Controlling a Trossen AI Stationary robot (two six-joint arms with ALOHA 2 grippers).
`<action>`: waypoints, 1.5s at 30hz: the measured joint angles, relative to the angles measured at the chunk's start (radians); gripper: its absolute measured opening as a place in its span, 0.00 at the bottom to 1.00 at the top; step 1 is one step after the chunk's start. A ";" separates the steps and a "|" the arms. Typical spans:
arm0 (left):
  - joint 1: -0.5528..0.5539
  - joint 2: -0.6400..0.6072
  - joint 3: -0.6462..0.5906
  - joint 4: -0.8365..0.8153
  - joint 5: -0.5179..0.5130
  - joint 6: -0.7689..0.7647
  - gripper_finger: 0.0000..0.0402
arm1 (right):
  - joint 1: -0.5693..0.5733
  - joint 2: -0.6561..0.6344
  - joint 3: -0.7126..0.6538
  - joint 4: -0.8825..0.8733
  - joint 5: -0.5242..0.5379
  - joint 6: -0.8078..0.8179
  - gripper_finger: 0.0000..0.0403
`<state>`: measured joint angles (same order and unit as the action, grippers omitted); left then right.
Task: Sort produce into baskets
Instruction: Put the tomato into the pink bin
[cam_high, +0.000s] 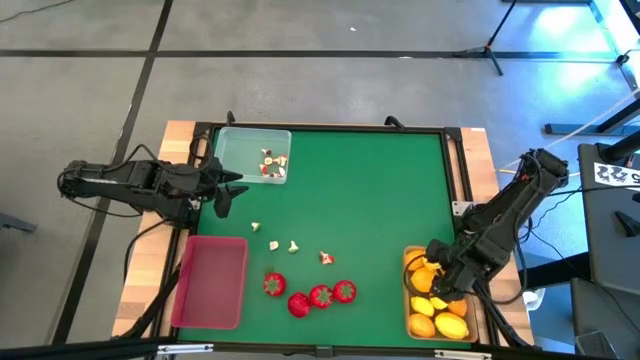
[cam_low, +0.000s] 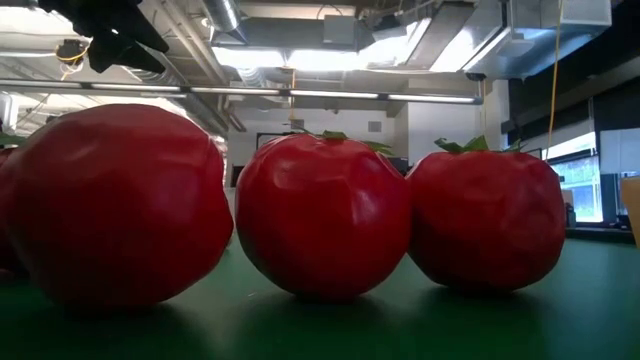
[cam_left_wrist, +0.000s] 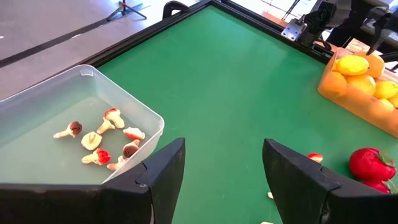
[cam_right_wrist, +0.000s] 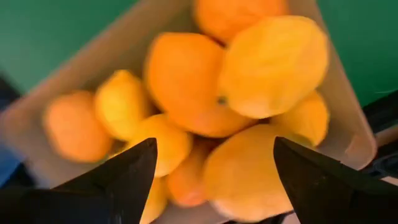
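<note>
Tomatoes (cam_high: 309, 294) look like small hard plastic toys, so prob light, stiff, a bit slick on the rounded sides. Best bet: pinch across the fat middle, not the green top. Four in a loose row on the mat near the front edge, just right of the red tray (cam_high: 210, 282), which looks empty. White-and-red bits (cam_high: 290, 245) tiny and thin, easy to flick away; need a low, square pinch. A few scattered mid-mat, more already in the clear tray (cam_high: 240, 150) at the back left corner. Lemons (cam_high: 440, 320) and oranges piled in the tan tray (cam_high: 411, 300), front right; smooth and round, could roll if bumped.

Left gripper (cam_left_wrist: 224, 180) fingers apart, nothing between, parked beside the clear tray's corner. Right gripper (cam_right_wrist: 214, 180) spread wide too, empty, hanging right over the citrus pile.

Surface: green mat (cam_high: 370, 190) w/ black frame on a wood table, flat, prob decent friction. Room: grey concrete floor w/ dark lines, stand legs at the back, ceiling lights and ducts visible from table height.
</note>
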<state>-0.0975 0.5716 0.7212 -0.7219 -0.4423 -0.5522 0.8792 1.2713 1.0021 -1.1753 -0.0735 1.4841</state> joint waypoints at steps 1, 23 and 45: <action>0.000 0.000 0.000 0.000 0.000 0.000 0.52 | -0.009 0.000 0.021 -0.002 -0.012 -0.014 0.79; 0.000 0.000 -0.101 0.060 0.012 -0.030 0.52 | -0.296 0.021 0.349 -0.034 0.798 -0.502 0.79; 0.000 0.005 -0.154 0.282 0.139 0.068 0.52 | -0.607 0.043 0.006 1.072 0.656 -1.212 0.79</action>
<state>-0.0978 0.5766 0.5671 -0.4399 -0.3036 -0.4840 0.2719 1.3144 1.0085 -0.1036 0.5829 0.2722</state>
